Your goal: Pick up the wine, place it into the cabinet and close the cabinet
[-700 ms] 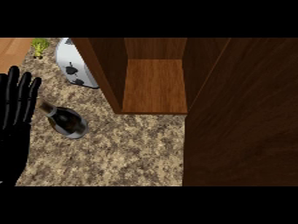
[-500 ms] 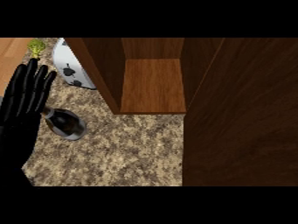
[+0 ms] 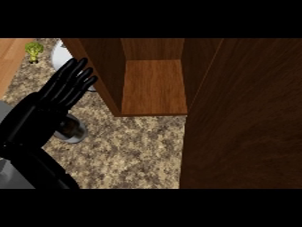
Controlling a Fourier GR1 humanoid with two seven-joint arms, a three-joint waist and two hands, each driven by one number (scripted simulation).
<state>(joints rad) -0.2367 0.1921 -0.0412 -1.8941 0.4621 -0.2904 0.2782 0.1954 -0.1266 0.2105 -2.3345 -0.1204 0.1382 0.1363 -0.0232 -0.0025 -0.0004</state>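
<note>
Now the left hand (image 3: pixel 58 95), fingers straight and together, hangs over the wine bottle (image 3: pixel 71 129), hiding most of it. Bottle stands on the speckled bench (image 3: pixel 127 150), just left of the open cabinet (image 3: pixel 154 86). Cabinet door (image 3: pixel 251 115) stands wide at right. Broccoli (image 3: pixel 32 48) far left.

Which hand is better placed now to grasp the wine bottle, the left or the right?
Left, probably. The left hand hovers open directly over the wine bottle on the counter, beside the open cabinet. The right hand does not show.
</note>
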